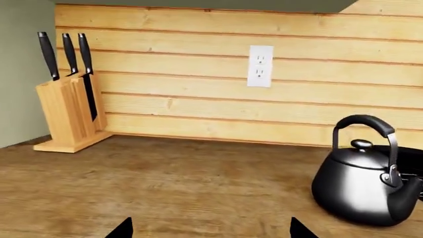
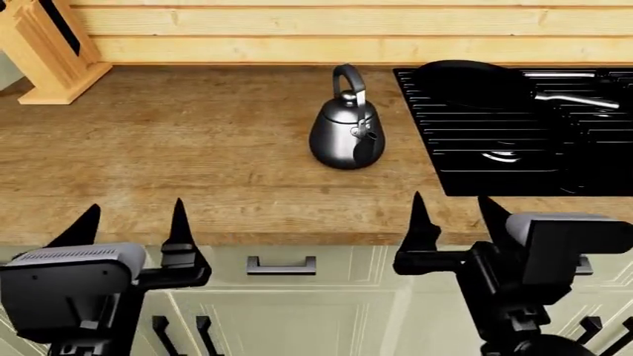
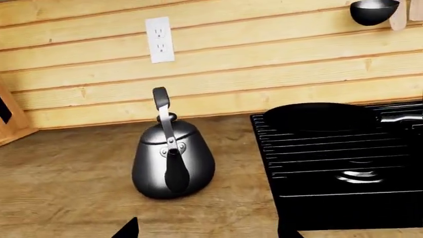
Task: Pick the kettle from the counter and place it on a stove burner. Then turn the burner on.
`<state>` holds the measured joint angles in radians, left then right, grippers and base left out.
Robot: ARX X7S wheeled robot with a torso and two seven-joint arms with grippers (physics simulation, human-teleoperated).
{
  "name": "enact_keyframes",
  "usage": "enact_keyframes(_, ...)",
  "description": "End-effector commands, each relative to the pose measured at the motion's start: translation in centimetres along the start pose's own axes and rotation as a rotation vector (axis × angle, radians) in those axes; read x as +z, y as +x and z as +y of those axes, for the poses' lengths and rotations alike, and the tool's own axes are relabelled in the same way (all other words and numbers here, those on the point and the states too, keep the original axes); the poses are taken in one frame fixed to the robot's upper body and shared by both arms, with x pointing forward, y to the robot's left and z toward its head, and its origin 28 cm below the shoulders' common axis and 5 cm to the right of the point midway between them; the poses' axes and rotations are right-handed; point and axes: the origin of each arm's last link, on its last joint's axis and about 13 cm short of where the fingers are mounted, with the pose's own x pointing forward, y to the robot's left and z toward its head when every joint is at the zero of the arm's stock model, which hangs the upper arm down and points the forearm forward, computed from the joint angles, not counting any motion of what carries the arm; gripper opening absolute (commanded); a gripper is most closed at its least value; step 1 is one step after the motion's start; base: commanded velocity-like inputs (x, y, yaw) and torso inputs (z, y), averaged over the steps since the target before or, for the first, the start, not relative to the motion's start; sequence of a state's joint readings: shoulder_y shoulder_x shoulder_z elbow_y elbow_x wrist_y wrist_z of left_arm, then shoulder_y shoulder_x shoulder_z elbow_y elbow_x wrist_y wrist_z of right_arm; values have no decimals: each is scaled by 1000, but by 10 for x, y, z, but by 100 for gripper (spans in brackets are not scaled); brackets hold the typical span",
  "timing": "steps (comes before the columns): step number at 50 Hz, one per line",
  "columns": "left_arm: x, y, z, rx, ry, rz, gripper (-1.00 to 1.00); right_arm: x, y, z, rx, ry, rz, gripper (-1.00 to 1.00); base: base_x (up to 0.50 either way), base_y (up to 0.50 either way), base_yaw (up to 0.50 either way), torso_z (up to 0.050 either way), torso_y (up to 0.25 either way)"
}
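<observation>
Spread fingers (image 2: 178,222) short of kettle (image 2: 346,137)

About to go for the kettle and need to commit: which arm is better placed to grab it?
Right, probably. The kettle stands on the counter beside the cooktop, nearer the right gripper than the left gripper. Both are open and empty.

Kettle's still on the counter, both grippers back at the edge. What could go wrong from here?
1. The frying pan already covers a rear part of the cooktop, so the kettle may bump it if aimed there; the front burner looks free.
2. The kettle's arched handle is thin and tall, and a grip off its middle could let the kettle swing or tip.
3. The right gripper and left gripper are open and well short, so it's a long reach.
</observation>
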<state>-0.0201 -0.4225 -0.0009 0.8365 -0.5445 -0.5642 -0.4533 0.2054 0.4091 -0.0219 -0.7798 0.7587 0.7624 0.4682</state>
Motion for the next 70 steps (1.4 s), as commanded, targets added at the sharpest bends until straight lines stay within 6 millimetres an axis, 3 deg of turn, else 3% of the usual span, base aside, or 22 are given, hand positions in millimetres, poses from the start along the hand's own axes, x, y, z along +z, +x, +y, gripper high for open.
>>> enact_keyframes(1,32,-4,9,26,111,-14,100,32,3,11,73,-41,-10,100,0,0,0,0,0)
enact_keyframes(18,35,-4,9,22,141,-21,100,32,5,15,94,-26,7,100,17,0,0,0,0)
enact_keyframes(70,31,-1,9,24,158,-2,100,27,4,15,109,-22,12,100,193,0,0,0,0)
